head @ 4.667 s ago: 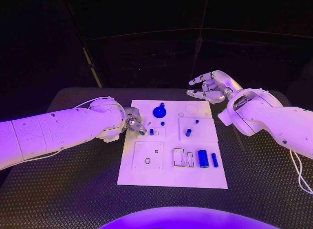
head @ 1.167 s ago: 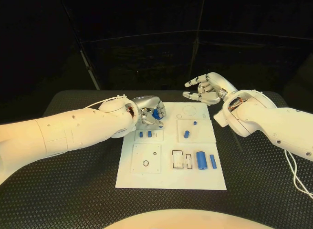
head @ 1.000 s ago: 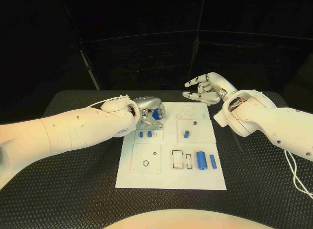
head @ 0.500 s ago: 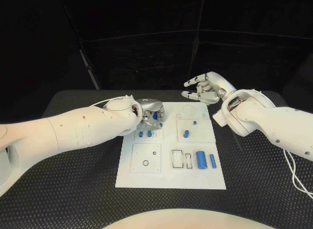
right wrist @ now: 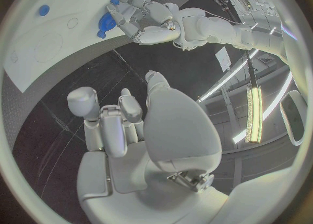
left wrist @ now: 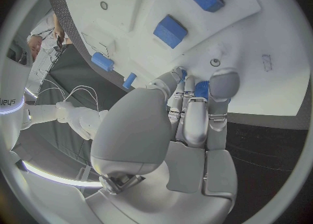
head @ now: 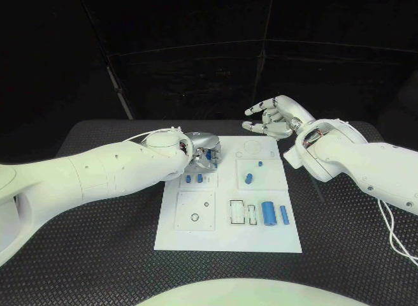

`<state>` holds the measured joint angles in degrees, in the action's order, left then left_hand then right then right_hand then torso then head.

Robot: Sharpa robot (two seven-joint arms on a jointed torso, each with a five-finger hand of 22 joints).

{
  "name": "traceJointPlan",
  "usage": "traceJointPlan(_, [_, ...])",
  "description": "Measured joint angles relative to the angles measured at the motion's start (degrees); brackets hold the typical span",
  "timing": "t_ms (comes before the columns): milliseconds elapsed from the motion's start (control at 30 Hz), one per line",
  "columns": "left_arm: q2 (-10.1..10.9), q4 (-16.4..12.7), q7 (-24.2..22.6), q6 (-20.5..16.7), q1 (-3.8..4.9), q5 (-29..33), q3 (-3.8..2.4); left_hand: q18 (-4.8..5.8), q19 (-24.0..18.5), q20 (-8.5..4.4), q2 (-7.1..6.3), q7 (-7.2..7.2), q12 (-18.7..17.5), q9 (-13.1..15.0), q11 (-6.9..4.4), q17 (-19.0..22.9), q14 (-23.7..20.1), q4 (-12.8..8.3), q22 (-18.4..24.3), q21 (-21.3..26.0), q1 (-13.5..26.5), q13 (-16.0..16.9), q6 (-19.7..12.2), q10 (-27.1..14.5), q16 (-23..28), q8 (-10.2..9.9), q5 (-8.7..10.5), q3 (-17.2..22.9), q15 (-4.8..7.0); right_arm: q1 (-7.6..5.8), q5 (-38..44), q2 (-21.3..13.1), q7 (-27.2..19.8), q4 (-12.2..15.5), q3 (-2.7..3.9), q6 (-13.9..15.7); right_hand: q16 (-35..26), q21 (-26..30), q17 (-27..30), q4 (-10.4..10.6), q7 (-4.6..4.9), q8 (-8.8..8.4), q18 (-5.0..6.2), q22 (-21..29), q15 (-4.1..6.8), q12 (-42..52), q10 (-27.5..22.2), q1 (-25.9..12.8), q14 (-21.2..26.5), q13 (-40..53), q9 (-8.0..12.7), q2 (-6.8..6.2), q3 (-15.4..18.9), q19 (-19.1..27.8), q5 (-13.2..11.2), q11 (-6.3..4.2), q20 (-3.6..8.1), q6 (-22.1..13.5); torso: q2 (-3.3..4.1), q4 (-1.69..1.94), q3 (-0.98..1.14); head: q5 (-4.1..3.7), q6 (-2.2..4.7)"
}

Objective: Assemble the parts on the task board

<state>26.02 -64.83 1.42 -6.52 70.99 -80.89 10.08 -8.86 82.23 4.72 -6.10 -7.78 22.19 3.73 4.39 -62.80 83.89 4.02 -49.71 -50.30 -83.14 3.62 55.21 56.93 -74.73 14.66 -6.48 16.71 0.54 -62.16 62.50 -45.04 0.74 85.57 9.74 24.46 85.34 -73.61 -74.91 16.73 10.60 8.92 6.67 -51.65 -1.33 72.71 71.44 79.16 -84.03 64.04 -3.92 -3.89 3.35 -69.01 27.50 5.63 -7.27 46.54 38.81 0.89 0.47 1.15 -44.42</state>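
The white task board (head: 227,236) lies mid-table. My left hand (head: 202,150) is down on its far-left corner, fingers curled around a blue round part (right wrist: 106,22); blue shows between the fingertips (left wrist: 201,86). Two small blue pieces (head: 194,179) stand just in front of that hand, also visible close up (left wrist: 171,30). Mid-board stand a short blue peg (head: 250,178) and a smaller one (head: 260,164). A thick blue cylinder (head: 269,213) and a slim one (head: 284,215) lie at the near right. My right hand (head: 275,118) hovers beyond the board's far edge, fingers apart, holding nothing.
The board rests on a black ribbed mat (head: 90,255). Empty rectangular slots (head: 238,212) sit beside the thick cylinder, and a square plate with small holes (head: 197,210) lies at the near left. My right forearm (head: 365,162) hangs over the table's right side.
My left hand has left the small pieces at the board's left and moved to the far-left corner, closing over the blue round part. The right hand has barely moved.
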Motion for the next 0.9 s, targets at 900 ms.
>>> traceJointPlan(900, [1.7, -2.0, 0.0, -1.6, -0.4, -0.2, -0.01, 0.89, 0.6, -0.63, 0.87, -0.01, -4.5, 0.3, -0.63, 1.5, 0.1, -4.1, -7.5, -6.8, 0.2, 0.1, 5.5, 7.0, -0.7, -2.2, 0.32, 9.6, 0.5, 0.0, 0.0, 0.1, -0.1, -0.2, 0.0, 0.0, 0.0, 0.0, 0.0, 0.0, 0.0, 0.35, -0.01, 0.0, 0.0, 0.0, 0.0, 0.0, 0.0, 0.2, 0.0, 0.0, 0.0, 0.0, 0.0, 0.0, 0.0, 0.0, -0.07, 0.14, -0.03, -0.28, -0.01])
